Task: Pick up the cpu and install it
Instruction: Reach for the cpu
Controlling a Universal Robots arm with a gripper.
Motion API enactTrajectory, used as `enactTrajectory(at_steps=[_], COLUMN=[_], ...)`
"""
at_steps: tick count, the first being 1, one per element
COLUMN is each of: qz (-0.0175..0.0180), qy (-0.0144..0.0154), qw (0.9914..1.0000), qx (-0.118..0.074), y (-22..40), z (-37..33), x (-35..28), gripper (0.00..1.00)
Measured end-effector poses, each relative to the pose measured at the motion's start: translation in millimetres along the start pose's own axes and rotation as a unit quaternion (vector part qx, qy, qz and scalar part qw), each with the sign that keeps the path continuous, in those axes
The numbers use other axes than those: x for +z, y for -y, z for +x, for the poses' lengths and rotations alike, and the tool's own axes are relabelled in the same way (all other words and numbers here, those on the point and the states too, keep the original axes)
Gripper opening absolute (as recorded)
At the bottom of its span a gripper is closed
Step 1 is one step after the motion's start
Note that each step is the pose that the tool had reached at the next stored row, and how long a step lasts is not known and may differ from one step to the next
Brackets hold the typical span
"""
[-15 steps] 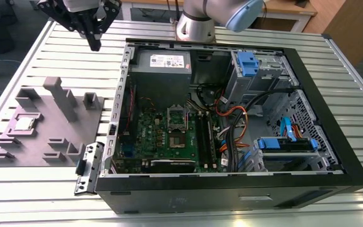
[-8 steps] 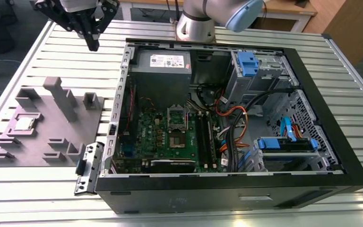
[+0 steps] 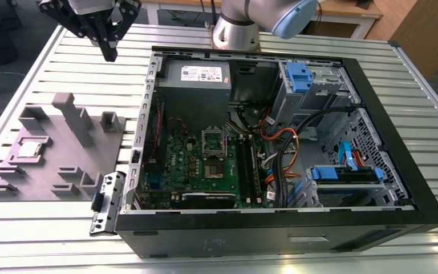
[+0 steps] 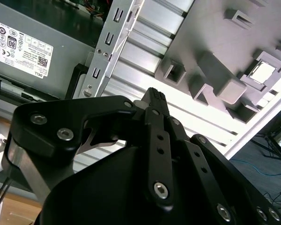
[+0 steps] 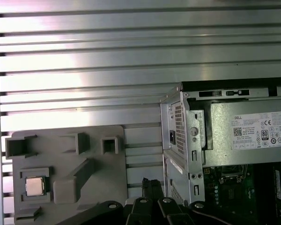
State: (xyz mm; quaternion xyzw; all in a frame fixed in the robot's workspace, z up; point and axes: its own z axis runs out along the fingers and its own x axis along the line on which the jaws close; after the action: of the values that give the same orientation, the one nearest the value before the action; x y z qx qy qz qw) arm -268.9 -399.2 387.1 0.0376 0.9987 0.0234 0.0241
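While the cpu (image 3: 29, 149) sits in a recess of the grey fixture (image 3: 48, 171), presumably to locate it for pickup, the gripper (image 3: 110, 52) hangs clenched and empty at its 1 o'clock in the exterior view.

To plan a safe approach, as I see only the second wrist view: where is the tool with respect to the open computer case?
Observer: In the exterior view the tool hangs over the slatted table, outside the computer case, off its corner at the exterior view's left.
Operator: Can you see the socket inside the case?
Observer: Yes. The metal socket frame sits near the middle of the green board, far from the cpu, which lies in the grey holder.
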Motion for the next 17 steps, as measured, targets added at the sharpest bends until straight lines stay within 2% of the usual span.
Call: enactTrajectory(at_steps=[8, 17], qz=[0.0000, 0.0000], qy=[0.0001, 0.0001], qw=[1.00000, 1.00000], qx=[0.000, 0.000], y=[0.5, 0.6], z=[6.1, 7.7], x=[-0.3, -0.4], gripper=[0.11, 0.11])
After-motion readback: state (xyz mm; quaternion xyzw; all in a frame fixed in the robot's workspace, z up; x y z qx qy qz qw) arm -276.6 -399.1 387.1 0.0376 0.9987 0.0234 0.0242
